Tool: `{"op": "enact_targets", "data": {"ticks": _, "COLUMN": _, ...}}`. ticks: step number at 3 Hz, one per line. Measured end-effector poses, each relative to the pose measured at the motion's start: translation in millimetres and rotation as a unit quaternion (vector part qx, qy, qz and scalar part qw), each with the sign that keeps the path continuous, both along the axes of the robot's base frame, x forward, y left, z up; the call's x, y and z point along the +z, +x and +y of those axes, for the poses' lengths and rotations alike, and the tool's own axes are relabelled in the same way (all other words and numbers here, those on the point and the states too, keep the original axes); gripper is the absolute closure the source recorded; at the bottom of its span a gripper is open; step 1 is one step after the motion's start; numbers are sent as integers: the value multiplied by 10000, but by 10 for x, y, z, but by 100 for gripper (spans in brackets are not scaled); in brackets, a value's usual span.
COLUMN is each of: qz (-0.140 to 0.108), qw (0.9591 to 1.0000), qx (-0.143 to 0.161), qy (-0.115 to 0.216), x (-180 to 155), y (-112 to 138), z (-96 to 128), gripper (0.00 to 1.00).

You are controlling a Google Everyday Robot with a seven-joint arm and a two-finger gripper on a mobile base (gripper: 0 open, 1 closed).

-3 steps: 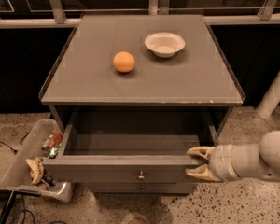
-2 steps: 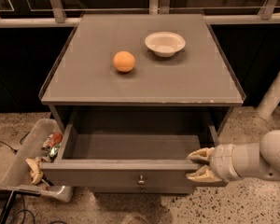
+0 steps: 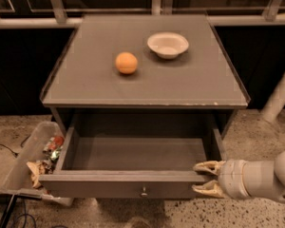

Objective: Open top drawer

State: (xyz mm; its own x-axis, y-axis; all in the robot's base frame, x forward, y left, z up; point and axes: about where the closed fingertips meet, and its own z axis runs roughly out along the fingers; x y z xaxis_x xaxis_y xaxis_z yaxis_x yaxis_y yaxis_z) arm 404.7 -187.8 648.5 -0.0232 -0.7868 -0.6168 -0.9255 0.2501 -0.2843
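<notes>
1. The top drawer stands well out below the cabinet top, its front panel running left to right.
2. The gripper is at the panel's right end, jaws closed on it top and bottom.
3. The orange and bowl sit on the cabinet top. The litter bin stands to the left, obstructing nothing.

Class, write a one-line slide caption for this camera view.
Top drawer pulled open and empty, gripper at its front's right end; orange and white bowl on the cabinet top.
</notes>
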Motion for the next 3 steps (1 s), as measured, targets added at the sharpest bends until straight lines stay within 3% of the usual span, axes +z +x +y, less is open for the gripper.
{"op": "enact_targets", "data": {"ticks": 1, "qz": 0, "qw": 10000, "qx": 0, "qy": 0, "x": 7, "y": -2, "z": 9, "gripper": 81}}
{"op": "enact_targets", "data": {"ticks": 3, "qz": 0, "qw": 10000, "qx": 1, "qy": 0, "x": 7, "y": -2, "z": 9, "gripper": 35}}
